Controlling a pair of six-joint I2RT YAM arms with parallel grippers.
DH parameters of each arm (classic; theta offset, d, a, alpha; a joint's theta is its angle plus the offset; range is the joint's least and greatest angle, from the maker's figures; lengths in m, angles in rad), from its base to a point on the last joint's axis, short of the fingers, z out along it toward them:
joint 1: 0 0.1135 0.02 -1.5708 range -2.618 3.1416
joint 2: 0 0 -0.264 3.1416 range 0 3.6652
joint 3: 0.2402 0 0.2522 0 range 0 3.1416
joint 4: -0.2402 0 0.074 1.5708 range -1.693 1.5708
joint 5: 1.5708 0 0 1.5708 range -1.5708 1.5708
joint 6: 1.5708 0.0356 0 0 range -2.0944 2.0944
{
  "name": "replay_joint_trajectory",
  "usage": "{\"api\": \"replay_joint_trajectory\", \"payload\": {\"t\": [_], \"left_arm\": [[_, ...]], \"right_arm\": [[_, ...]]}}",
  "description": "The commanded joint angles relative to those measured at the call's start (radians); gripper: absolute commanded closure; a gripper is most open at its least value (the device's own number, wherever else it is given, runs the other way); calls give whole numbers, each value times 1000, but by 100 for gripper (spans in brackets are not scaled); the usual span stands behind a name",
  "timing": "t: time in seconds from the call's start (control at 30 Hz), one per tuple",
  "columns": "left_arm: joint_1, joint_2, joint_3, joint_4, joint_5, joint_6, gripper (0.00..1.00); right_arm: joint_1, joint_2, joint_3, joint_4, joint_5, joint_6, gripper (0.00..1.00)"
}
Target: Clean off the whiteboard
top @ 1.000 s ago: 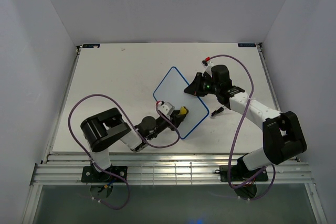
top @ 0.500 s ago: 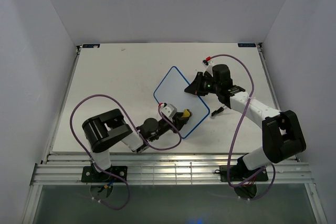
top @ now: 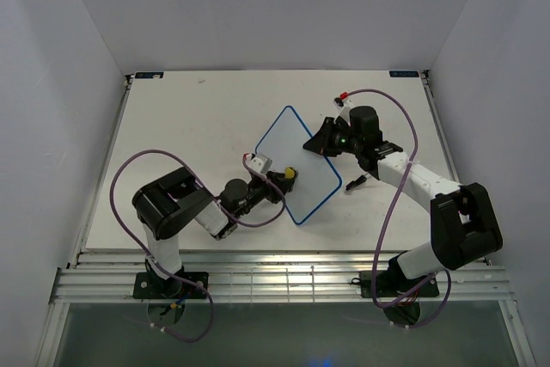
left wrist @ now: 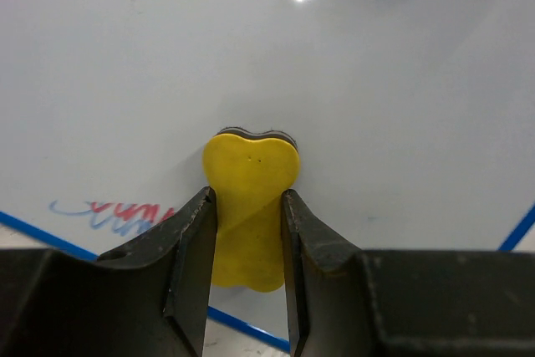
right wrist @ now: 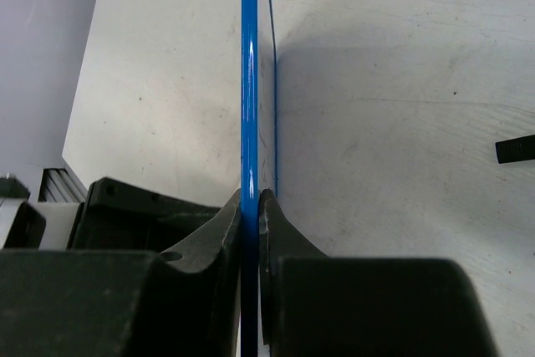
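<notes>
The whiteboard (top: 301, 152), white with a thin blue rim, lies at an angle in the middle of the table. My left gripper (top: 284, 178) is shut on a small yellow sponge (left wrist: 248, 190) and presses it onto the board's surface (left wrist: 376, 81). A red-purple scribble (left wrist: 113, 213) shows near the board's lower left rim. My right gripper (top: 316, 145) is shut on the board's blue edge (right wrist: 249, 81), which I see edge-on in the right wrist view.
A small black piece (top: 354, 182) lies on the table right of the board; it also shows in the right wrist view (right wrist: 514, 149). White walls stand round the table. Purple cables loop from both arms.
My left gripper has swept the sponge up and to the left across the board. The right gripper has kept its hold on the board's edge.
</notes>
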Motion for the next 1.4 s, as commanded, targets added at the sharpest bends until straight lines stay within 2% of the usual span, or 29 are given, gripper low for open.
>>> {"api": "replay_joint_trajectory", "payload": {"t": [0.0, 0.33, 0.53, 0.77, 1.17, 1.37], "left_arm": [[55, 68, 18, -122, 51, -33, 98], [242, 155, 154, -202, 195, -62, 98], [285, 191, 245, -328, 270, -50, 98], [332, 221, 303, -385, 324, -57, 97], [369, 209, 305, -388, 394, -72, 97], [322, 178, 193, -244, 399, -115, 98]], "right_arm": [[47, -70, -8, 102, -223, 142, 92], [47, -93, -47, 94, -295, 119, 92], [47, -89, -47, 91, -312, 108, 92], [47, -78, -59, 122, -359, 111, 92], [47, -78, -76, 139, -349, 118, 92], [47, -49, -104, 294, -339, 261, 92]]}}
